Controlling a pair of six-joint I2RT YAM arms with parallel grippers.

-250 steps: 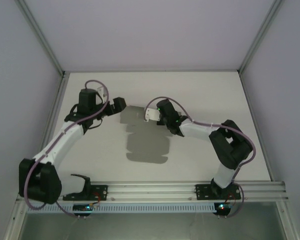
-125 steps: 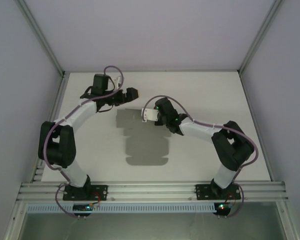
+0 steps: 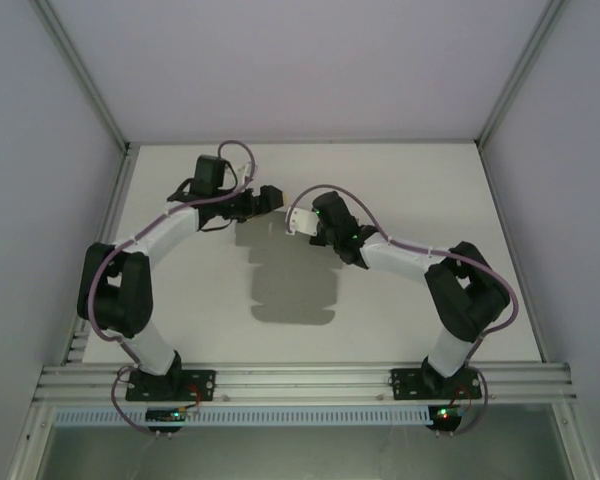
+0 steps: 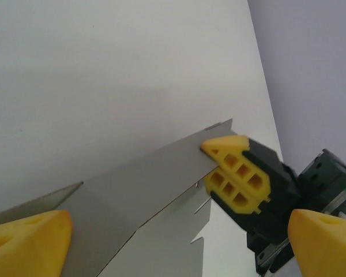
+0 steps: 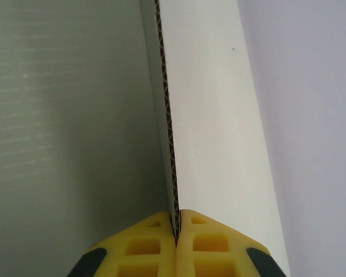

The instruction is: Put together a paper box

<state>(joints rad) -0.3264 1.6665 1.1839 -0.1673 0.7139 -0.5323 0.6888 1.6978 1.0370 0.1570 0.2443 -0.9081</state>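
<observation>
over the flat white table (image 3: pixel 410 180) we are holding the thin grey die-cut paperboard sheet (image 4: pixel 144 190) in the air. our right gripper (image 5: pixel 176 222) is pinching its edge, fingers closed tight. our left gripper (image 3: pixel 271 198) is gaping wide with the sheet between its fingers, clamping nothing. by closing off a crease we are risking a buckle, or tugging the sheet from that thin pinch.

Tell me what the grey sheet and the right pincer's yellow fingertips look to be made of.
The paper box sheet looks like thin corrugated cardboard with a matte grey face: its clamped edge shows a wavy fluted core between two liners. The right pincer has fingertips that look like hard moulded plastic, yellow and matte to satin, with recessed square pockets. They may be 3D-printed, but I can't tell.
</observation>
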